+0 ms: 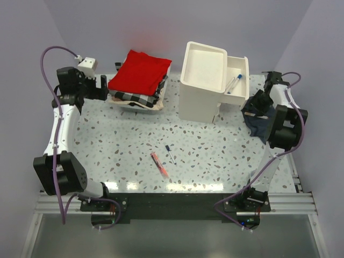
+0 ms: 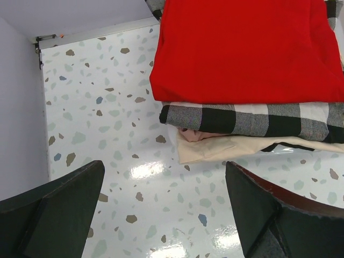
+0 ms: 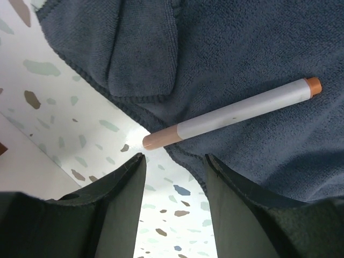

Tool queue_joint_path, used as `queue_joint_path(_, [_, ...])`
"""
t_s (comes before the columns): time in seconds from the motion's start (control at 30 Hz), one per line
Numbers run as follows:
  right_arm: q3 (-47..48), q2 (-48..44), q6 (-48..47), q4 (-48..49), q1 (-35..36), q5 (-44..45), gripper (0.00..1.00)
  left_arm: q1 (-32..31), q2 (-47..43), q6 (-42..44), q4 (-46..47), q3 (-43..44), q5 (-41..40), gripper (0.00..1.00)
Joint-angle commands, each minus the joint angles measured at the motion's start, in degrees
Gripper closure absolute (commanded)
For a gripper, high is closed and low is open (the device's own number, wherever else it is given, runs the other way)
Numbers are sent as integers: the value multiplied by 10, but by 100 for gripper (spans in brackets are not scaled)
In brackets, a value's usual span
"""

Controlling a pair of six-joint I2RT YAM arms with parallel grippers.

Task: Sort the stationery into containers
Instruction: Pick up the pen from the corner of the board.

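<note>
Visible from overhead, a pen [image 3: 231,114] on blue-grey cloth [image 3: 242,48] beyond the parted right gripper [image 3: 174,177]; left gripper [image 2: 164,209] wide apart.

I can't read any words, numbers or signs here. The pen [image 3: 242,111] lying on the dark blue-grey cloth [image 3: 258,43] has a plain grey body with no writing that I can make out. The white drawer box [image 1: 201,80] looks plain white from up here too.
</note>
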Motion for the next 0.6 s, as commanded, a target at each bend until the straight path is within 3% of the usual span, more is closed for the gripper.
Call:
queue_joint_path(0.0, [19, 17, 11, 4, 4, 10, 49, -2, 1, 18, -4, 19, -11, 0])
queue_joint_path(0.23, [47, 51, 5, 12, 8, 4, 61, -4, 8, 20, -5, 19, -14, 0])
queue_joint_path(0.57, [61, 9, 8, -2, 10, -26, 61, -16, 21, 26, -2, 23, -18, 0])
